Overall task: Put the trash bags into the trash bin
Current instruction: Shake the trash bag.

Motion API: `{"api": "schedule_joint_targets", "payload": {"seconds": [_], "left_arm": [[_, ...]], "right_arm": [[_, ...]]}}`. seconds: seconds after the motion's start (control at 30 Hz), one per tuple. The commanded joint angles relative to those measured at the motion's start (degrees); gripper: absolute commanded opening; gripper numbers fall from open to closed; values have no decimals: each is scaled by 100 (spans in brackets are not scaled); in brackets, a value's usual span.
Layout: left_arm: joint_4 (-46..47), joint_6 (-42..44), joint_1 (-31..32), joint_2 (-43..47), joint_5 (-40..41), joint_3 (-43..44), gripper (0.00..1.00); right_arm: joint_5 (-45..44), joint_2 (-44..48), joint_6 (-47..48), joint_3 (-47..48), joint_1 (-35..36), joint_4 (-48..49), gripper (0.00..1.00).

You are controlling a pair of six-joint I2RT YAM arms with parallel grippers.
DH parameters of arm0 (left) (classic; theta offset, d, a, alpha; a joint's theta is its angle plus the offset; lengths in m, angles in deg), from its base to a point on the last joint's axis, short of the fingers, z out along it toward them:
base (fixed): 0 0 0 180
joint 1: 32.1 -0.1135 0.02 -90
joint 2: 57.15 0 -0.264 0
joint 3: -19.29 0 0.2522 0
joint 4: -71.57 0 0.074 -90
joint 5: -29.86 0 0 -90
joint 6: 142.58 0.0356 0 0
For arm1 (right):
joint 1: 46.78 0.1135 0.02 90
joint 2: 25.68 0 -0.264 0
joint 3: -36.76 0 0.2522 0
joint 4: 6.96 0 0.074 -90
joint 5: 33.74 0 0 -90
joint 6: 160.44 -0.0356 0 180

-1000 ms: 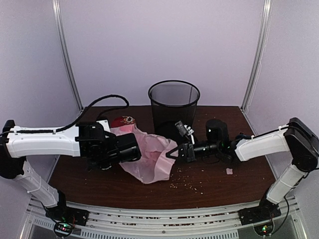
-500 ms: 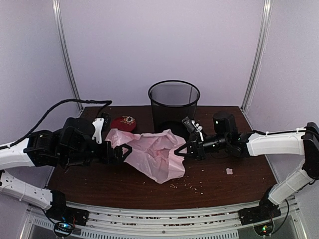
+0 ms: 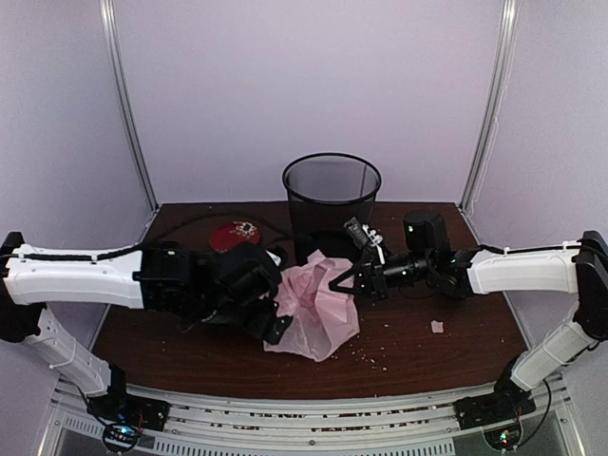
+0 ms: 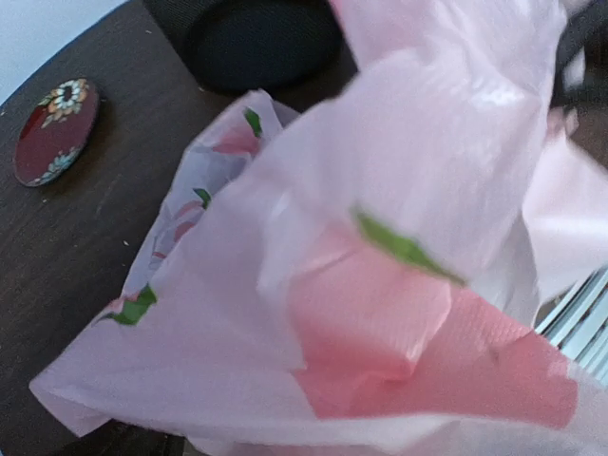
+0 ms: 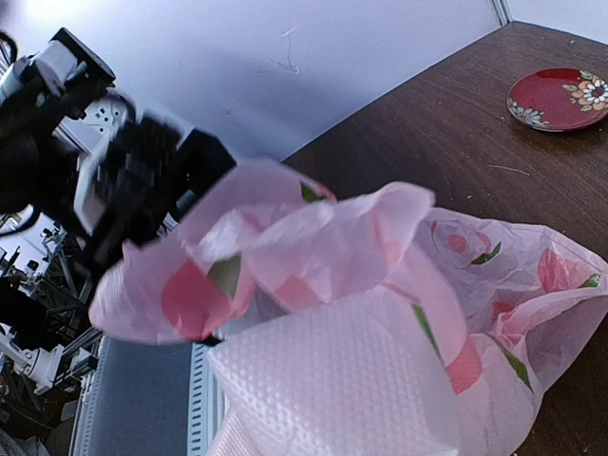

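Since the trash bag is wider than the mouth it must go through, it seems to be kept hanging from the right gripper above mid-table rather than spread flat, and both arms meet at it. Nearest, loose crumbs dot the table just in front of the bag. The left gripper is at the bag's near left edge; its jaws are wide apart, but whether they have any plastic between them I cannot tell, because the overhead view is too coarse and its own wrist camera sees mostly pink film. Just beyond, the right gripper is fully closed and appears to pinch the bag's upper right edge, which rises to a peak there, probably so the bag can be raised toward the rim. Farther back on the left lies a red flowered dish, apart from the bag. Farthest, the trash bin stands upright against the back wall with nothing showing inside, so the bag is wholly outside it. Only the overhead camera shows bin, bag and both arms together; the wrist cameras add the bag's rose prints and green leaves, and the right one catches the left arm as a dark blur behind the folds.
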Motion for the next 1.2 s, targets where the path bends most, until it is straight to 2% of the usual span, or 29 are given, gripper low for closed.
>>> {"api": "schedule_joint_targets", "payload": {"seconds": [0.0,0.1,0.17,0.2,0.3,0.37,0.47,0.6,0.7,0.8,0.87,0.9,1.0,1.17], "left_arm": [[-210,691,393,-108,172,211,98],[-500,544,491,-31,927,270,98],[-1659,-363,473,-411,1916,452,98],[-2307,-700,466,-742,2159,516,98],[-3319,-1118,540,-1773,2391,757,98],[-3368,-1029,619,-2278,2463,838,98],[-3241,-943,713,-2506,2587,1049,98],[-2317,261,1216,-2169,2615,1049,98],[-2554,380,1398,-1864,2620,1060,98],[-3324,-182,1348,-1638,2861,1122,98],[-3321,-79,1408,-1403,2616,1147,98],[-3064,231,1452,-1205,2380,1099,98],[-2223,1276,1481,-719,1115,919,95],[-1939,1283,1574,-570,1275,1310,93]], "right_arm": [[-202,-141,-65,107,-38,80,0],[-213,-256,-69,135,-63,38,0],[-181,-295,-78,157,-75,53,0],[-128,-302,-91,170,-79,79,0],[36,-289,-172,161,-83,199,0],[156,-275,-261,122,-88,332,0],[219,-228,-396,43,-98,498,0],[95,-236,-408,31,-228,466,0],[103,-294,-455,29,-380,471,0],[92,-294,-580,-23,-519,590,0],[2,-264,-616,-41,-558,625,0],[-77,-251,-581,-43,-570,601,0],[-145,-231,-473,-27,-600,531,0],[-166,-157,-348,-37,-601,441,0]]}}
